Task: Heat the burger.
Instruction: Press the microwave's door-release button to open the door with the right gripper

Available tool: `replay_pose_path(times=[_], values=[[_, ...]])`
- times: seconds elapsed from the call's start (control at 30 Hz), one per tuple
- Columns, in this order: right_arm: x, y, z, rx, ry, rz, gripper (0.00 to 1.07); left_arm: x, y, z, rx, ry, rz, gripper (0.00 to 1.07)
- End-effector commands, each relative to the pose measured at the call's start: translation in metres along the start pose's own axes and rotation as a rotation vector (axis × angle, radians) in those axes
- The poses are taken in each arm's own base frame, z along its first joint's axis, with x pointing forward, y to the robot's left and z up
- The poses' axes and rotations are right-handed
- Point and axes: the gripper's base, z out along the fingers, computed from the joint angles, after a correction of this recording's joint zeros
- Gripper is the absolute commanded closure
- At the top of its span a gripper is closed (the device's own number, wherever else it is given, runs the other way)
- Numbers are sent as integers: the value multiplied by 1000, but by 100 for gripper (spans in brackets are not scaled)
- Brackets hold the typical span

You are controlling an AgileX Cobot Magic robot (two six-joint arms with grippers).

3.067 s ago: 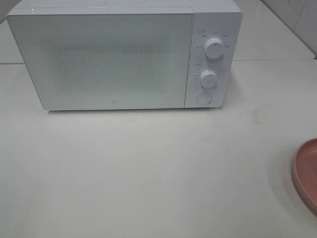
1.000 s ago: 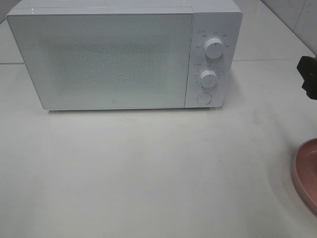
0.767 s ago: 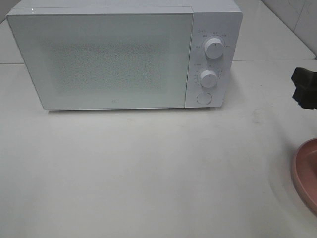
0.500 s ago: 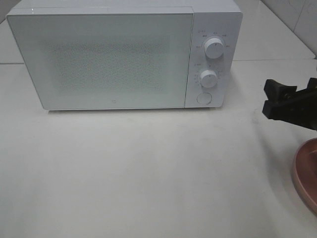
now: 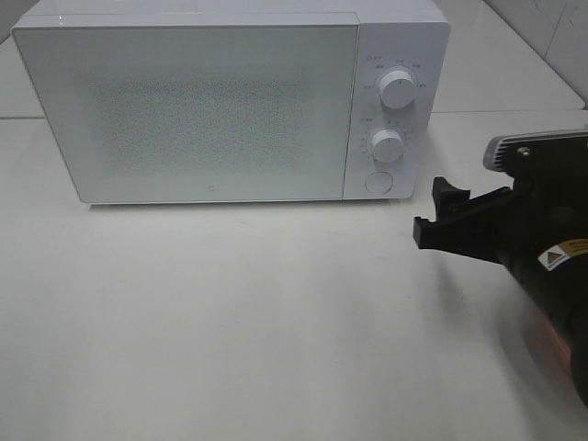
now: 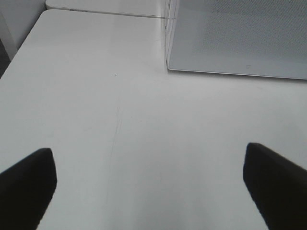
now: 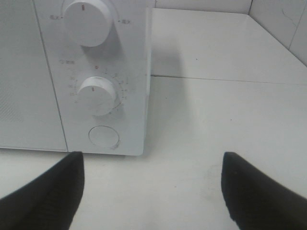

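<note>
Barely begun: the microwave point(image 5: 184, 110) is shut, and the burger shows in no view. The right gripper point(image 5: 434, 213), jaws spread and empty, faces the round door button point(image 7: 104, 136). The left gripper point(image 6: 147, 160) hangs equally spread over the white table point(image 6: 96, 96).

I see no burger on any of my cameras; the white microwave point(image 5: 193, 106) stands upright, its door shut.
</note>
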Motion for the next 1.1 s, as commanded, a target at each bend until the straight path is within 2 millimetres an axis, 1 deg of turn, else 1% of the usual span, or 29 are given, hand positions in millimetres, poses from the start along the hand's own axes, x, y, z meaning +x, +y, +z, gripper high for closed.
replay_pose_path(times=[0.03, 0.07, 0.1, 0.17, 0.23, 0.33, 0.53, 0.67, 0.7, 0.77, 0.8, 0.83, 0.87, 0.9, 0.93, 0.97, 1.0, 1.03, 1.07, 1.1], values=[[-3, 14, 4, 9, -33, -20, 32, 1, 0, -2, 8, -35, 1, 9], [-3, 14, 4, 9, -33, -20, 32, 1, 0, -2, 8, -35, 1, 9], [-4, 21, 6, 11, -31, -18, 32, 1, 0, -2, 8, -35, 1, 9], [-4, 25, 8, 14, -30, -15, 32, 1, 0, -2, 8, -35, 1, 9], [-4, 34, 12, 32, -17, 6, 32, 1, 0, -2, 8, -35, 1, 9], [-6, 38, 14, 37, -17, 23, 32, 1, 0, -2, 8, -35, 1, 9], [-5, 38, 14, 37, -13, 42, 32, 1, 0, -2, 8, -35, 1, 9], [-5, 38, 14, 37, -13, 89, 32, 1, 0, -2, 8, -35, 1, 9], [-5, 38, 14, 36, -14, 132, 33, 1, 0, -2, 8, -35, 1, 9], [-5, 38, 14, 36, -15, 157, 33, 1, 0, -2, 8, -35, 1, 9], [-5, 38, 14, 36, -16, 226, 36, 1, 0, -2, 8, -35, 1, 9], [-5, 38, 14, 36, -16, 226, 36, 1, 0, -2, 8, -35, 1, 9], [-5, 38, 14, 36, -18, 271, 38, 1, 0, -2, 8, -35, 1, 9], [-5, 38, 14, 35, -19, 361, 42, 1, 0, -2, 8, -35, 1, 9], [-5, 38, 14, 35, -19, 361, 42, 1, 0, -2, 8, -35, 1, 9], [-5, 38, 14, 34, -20, 417, 45, 1, 0, -2, 8, -35, 1, 9], [-5, 38, 14, 33, -21, 542, 52, 1, 0, -2, 8, -35, 1, 9], [-5, 38, 14, 33, -21, 542, 52, 1, 0, -2, 8, -35, 1, 9], [-5, 38, 14, 32, -23, 608, 56, 1, 0, -2, 8, -35, 1, 9], [-5, 38, 14, 32, -23, 608, 56, 1, 0, -2, 8, -35, 1, 9]])
